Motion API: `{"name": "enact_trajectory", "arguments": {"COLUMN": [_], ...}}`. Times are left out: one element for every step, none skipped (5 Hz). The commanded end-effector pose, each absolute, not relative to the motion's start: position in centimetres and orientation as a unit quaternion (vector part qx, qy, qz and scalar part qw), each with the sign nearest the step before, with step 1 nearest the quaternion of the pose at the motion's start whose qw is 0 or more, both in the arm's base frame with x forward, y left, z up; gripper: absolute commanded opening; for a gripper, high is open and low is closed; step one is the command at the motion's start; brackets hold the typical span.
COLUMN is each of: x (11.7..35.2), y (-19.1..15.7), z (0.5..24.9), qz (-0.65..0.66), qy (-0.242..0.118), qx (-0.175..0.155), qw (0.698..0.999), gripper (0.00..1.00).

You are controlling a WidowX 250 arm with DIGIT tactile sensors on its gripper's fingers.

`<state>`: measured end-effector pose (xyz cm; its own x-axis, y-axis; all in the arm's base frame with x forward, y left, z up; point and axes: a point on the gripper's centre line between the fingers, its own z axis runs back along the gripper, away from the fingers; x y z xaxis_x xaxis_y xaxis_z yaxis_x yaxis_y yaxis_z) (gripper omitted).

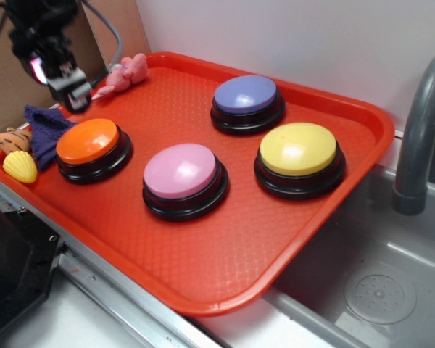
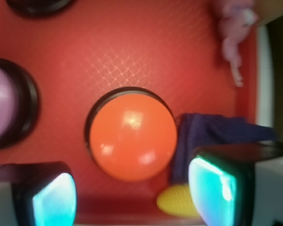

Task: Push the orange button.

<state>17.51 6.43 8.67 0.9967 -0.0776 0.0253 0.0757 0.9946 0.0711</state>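
The orange button (image 1: 88,141) has a glossy orange dome on a black base and sits at the left end of the red tray (image 1: 225,239). In the wrist view the orange button (image 2: 132,140) lies centred just ahead of the jaws. My gripper (image 1: 71,93) hangs above the tray's back left corner, behind the button and clear of it. In the wrist view the gripper (image 2: 134,197) is open and empty, its two glowing pads (image 2: 212,190) wide apart.
A pink button (image 1: 181,172), a yellow button (image 1: 299,150) and a purple button (image 1: 245,96) also stand on the tray. A dark blue cloth (image 1: 45,125), a yellow corn toy (image 1: 20,167) and a pink plush (image 1: 127,72) lie near the left edge. A sink and grey faucet (image 1: 420,130) are at right.
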Motion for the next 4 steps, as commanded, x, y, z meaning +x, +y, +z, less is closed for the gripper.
{"name": "enact_trajectory", "arguments": {"x": [19.2,19.9,20.9,19.4], "y": [7.1,6.7,6.6,6.4], "z": [4.3,4.5,7.3,9.5], "qz": [-0.012,-0.019,0.002,-0.027], "qy": [-0.051,-0.042,-0.052,0.000], "qx": [-0.015,-0.005,0.021,0.059], "qw": [0.999,0.999,0.998,0.998], "gripper": [1.00,1.00,1.00,1.00]}}
